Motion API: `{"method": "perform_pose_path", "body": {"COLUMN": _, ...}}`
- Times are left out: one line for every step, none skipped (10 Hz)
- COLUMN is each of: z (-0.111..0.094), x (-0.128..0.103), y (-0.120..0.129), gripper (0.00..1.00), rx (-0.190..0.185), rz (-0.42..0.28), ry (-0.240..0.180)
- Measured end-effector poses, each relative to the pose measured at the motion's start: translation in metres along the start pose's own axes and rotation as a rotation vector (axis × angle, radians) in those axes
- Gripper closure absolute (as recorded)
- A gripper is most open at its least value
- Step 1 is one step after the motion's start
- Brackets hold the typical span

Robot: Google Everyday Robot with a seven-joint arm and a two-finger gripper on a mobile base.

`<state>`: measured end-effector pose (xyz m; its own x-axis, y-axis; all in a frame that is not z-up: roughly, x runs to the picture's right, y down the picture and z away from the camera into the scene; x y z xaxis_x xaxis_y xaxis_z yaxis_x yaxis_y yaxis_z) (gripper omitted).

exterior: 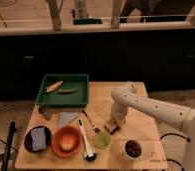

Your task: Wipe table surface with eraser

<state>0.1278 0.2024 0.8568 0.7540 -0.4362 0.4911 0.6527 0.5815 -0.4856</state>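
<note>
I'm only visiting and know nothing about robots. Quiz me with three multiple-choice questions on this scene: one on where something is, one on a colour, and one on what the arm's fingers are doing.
1. Where is the green tray?
A. at the far left of the table surface
B. at the near right corner
C. on the floor

2. What colour is the cup beside the brush?
A. red
B. green
C. white

3. What are the fingers of the gripper doing?
A. open, high above the tray
B. lifting the brush
C. shut on the eraser, low on the table

Answers:
1 A: the tray lies against the table's far left edge.
2 B: the cup is light green.
3 C: the gripper is down near the table's middle, closed on the small tan block.
</note>
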Motion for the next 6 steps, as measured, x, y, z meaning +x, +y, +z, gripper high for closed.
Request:
{"method": "perform_pose_path", "body": {"z": -0.001, "x": 0.001, "y": 0.001, "gripper": 1.00, "rx": 0.000, "rz": 0.003, "ry": 0.002}}
{"method": "perform_pose_path", "body": {"z": -0.002, "x": 0.002, "y": 0.001, "gripper": 1.00, "rx": 0.005, "rz": 0.006, "ry": 0.003}}
{"method": "perform_pose_path", "body": {"z": -0.003, "x": 0.004, "y": 0.002, "gripper": 1.00, "rx": 0.007, "rz": 0.009, "ry": 0.005}}
{"method": "perform_pose_path", "body": {"z": -0.004, "x": 0.008, "y": 0.003, "gripper": 1.00, "rx": 0.012, "rz": 0.017, "ry": 0.008}}
{"method": "perform_pose_path", "body": {"z": -0.004, "x": 0.012, "y": 0.003, "gripper": 1.00, "rx": 0.017, "rz": 0.024, "ry": 0.012}}
{"method": "perform_pose_path", "body": {"z": -0.004, "x": 0.017, "y": 0.003, "gripper": 1.00, "rx": 0.019, "rz": 0.031, "ry": 0.016}}
